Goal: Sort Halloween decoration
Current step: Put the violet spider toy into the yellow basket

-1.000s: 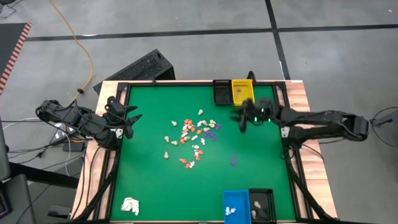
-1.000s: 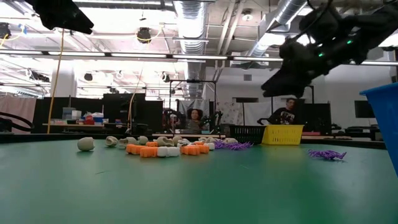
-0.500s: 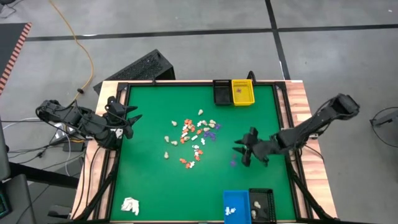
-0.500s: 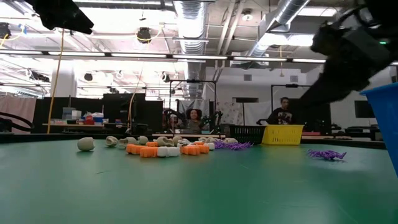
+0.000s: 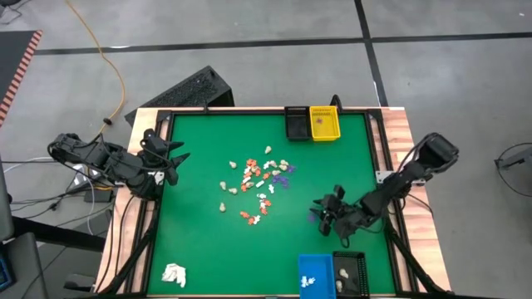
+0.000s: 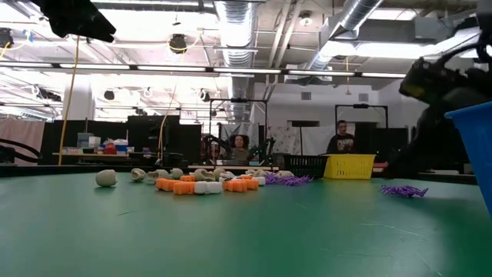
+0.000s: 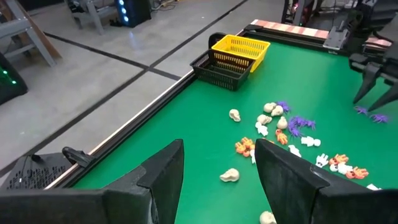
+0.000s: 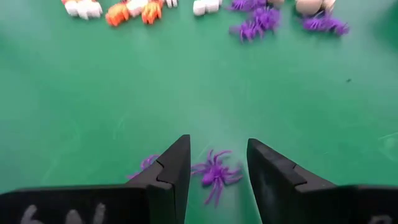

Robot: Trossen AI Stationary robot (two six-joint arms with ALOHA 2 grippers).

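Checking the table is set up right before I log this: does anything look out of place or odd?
A white wadded lump lies alone in a corner of the green mat, far from the pile of small decorations and unlike them. Two purple spiders also sit apart from the pile, one between the open right gripper's fingers.

Grey concrete floor [image 5: 249,50] is surrounding the counter [image 5: 199,232], with dark lines [image 5: 249,43] crossing it and an orange cable [image 5: 104,58] trailing over it. Ceiling ducts [image 6: 238,19] and strip lights [image 6: 154,71] are running overhead. Two people [image 6: 340,140] are standing behind far workbenches, apparently beside dark monitors [image 6: 146,131].
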